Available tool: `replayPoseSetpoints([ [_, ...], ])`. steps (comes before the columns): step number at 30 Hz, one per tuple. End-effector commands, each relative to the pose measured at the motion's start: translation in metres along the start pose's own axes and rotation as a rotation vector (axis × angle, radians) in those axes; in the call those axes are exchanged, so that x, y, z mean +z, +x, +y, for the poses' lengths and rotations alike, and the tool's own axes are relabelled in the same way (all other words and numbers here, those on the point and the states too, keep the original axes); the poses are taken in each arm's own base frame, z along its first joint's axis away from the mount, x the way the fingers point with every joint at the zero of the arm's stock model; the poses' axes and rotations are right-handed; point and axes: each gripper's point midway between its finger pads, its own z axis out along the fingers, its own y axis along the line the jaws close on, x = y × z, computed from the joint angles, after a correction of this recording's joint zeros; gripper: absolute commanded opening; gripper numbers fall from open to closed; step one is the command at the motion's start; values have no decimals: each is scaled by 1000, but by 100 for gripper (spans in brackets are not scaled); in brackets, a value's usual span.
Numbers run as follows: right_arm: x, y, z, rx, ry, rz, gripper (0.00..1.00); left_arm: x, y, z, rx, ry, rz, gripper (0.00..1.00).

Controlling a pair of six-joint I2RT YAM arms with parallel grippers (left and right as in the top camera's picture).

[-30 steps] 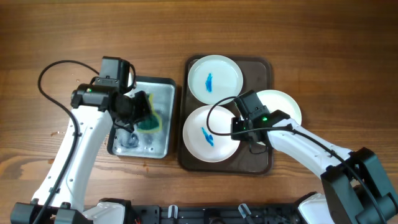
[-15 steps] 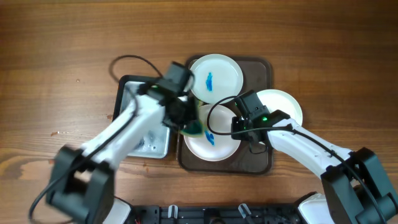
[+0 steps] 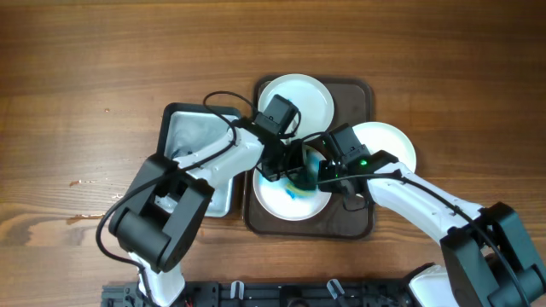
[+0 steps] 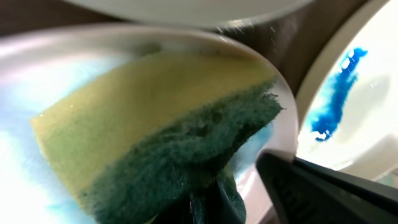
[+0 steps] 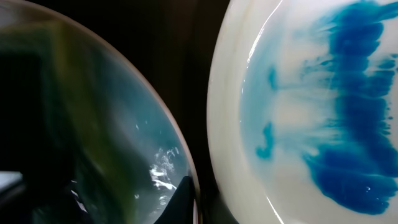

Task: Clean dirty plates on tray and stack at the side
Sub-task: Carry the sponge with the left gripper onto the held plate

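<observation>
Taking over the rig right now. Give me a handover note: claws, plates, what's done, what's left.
Left claw: shut on the sponge, pressed onto the near plate on the tray.
Right claw: shut at that plate's right rim, apparently steadying it.
Far plate: on the tray, partly under the left arm. The wrist views show a blue smear on a neighbouring plate, the third one.
Third plate: at the tray's right edge, smear hidden from overhead.
Done: nothing finished; no stack visible.
Left: finish the near plate, wipe the other two, stack all three beside the tray.
</observation>
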Motion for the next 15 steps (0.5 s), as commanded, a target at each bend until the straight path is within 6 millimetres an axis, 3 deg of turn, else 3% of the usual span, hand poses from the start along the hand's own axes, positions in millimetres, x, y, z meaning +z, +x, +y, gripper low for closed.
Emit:
replayPoseSetpoints([
  [1, 5, -2, -6, 25, 33, -3, 4, 22, 37, -8, 1, 35, 153, 4],
  [4, 5, -2, -6, 25, 33, -3, 4, 22, 36, 11, -22, -65, 129, 4],
  [8, 5, -2, -6, 24, 34, -1, 4, 8, 31, 66, -92, -317, 71, 4],
  [13, 5, -2, -6, 25, 34, -1, 4, -35, 21, 129, -103, -679, -54, 4],
  [15, 5, -2, -6, 25, 34, -1, 4, -44, 20, 134, -100, -725, -77, 4],
])
